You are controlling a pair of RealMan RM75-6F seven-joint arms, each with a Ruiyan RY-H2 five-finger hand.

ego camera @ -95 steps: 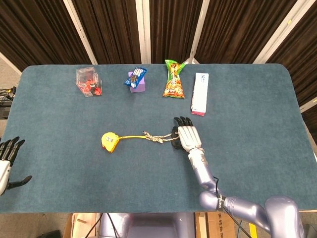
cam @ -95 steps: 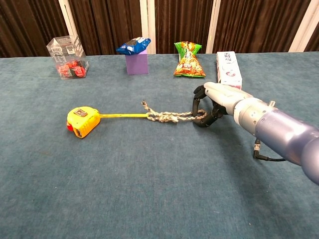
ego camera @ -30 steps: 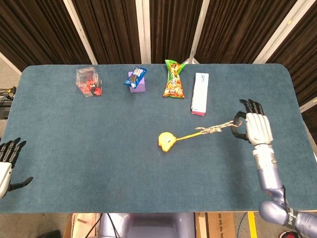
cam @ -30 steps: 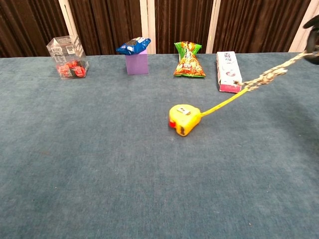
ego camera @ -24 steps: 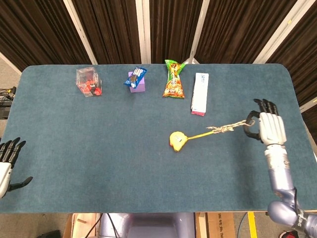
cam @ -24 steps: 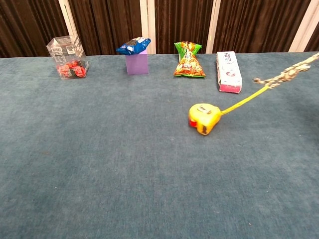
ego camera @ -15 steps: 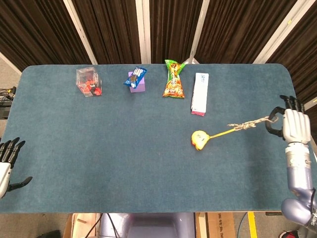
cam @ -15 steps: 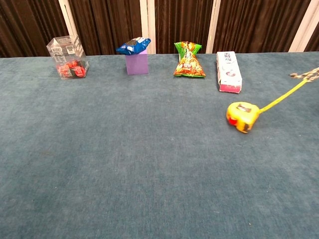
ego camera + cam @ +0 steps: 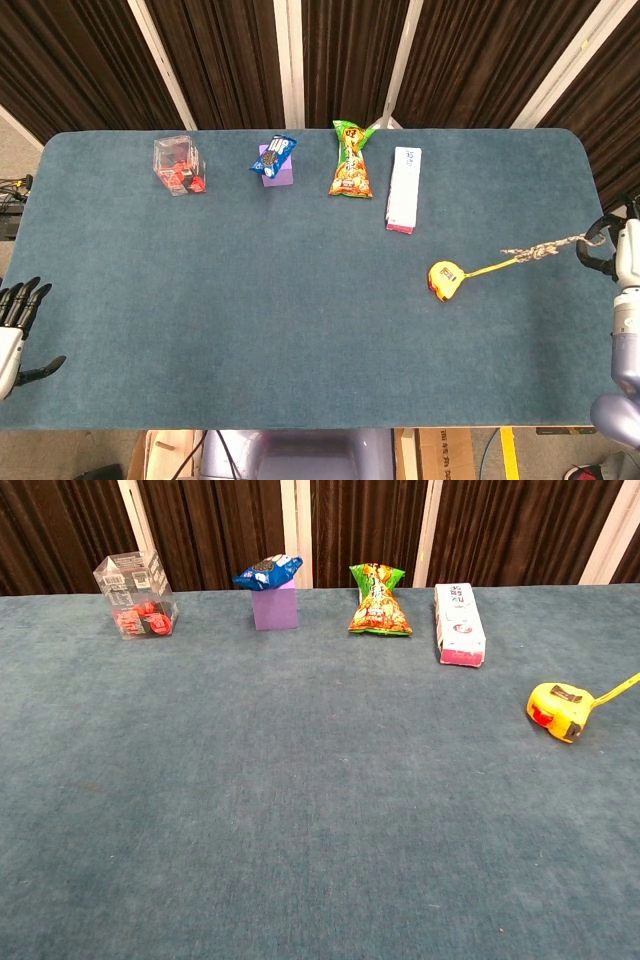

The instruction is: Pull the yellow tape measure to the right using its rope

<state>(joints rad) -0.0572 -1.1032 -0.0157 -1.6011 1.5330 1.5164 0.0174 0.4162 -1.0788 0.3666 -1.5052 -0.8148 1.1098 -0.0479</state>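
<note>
The yellow tape measure point(image 9: 445, 279) lies on the blue table point(image 9: 300, 330), right of the middle; the chest view shows it point(image 9: 559, 709) near the right edge. Its yellow strap runs right and slightly up into a braided rope point(image 9: 545, 249). My right hand point(image 9: 622, 256) is at the table's right edge, fingers curled around the rope's end and holding it taut. My left hand point(image 9: 14, 318) hangs off the table's left edge with fingers spread and nothing in it. Neither hand shows in the chest view.
Along the far side stand a clear box of red items point(image 9: 178, 165), a purple block with a blue packet on it point(image 9: 275, 160), a green and orange snack bag point(image 9: 350, 160) and a white carton point(image 9: 404, 188).
My right hand has moved right to the table's edge with the rope, and the tape measure has slid right after it. The left hand has stayed still.
</note>
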